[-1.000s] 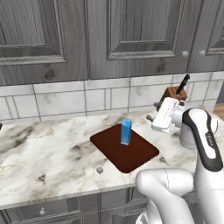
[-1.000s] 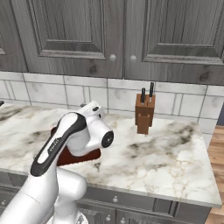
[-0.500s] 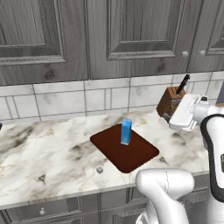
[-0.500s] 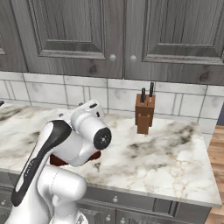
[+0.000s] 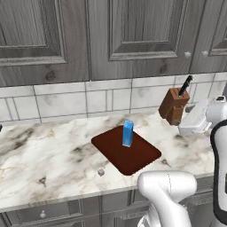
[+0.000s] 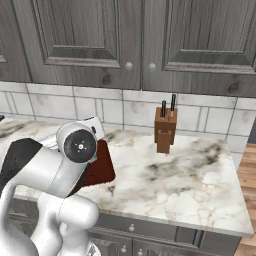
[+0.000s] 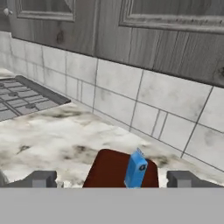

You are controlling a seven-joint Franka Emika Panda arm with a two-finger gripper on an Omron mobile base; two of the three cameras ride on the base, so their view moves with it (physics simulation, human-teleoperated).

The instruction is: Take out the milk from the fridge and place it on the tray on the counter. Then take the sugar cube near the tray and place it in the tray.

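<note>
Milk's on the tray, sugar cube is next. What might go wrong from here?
1. The sugar cube is tiny and lies near the counter front edge; a nudge may push it off.
2. The milk stands upright on the tray; an arm sweeping over could topple it.
3. The open end effector is raised in the air, well short of the knife block.

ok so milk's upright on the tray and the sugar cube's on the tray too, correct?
Not quite. The milk does stand upright on the tray, but the sugar cube is off it, on the counter near the tray's front-left edge. The left base view shows this.
</note>
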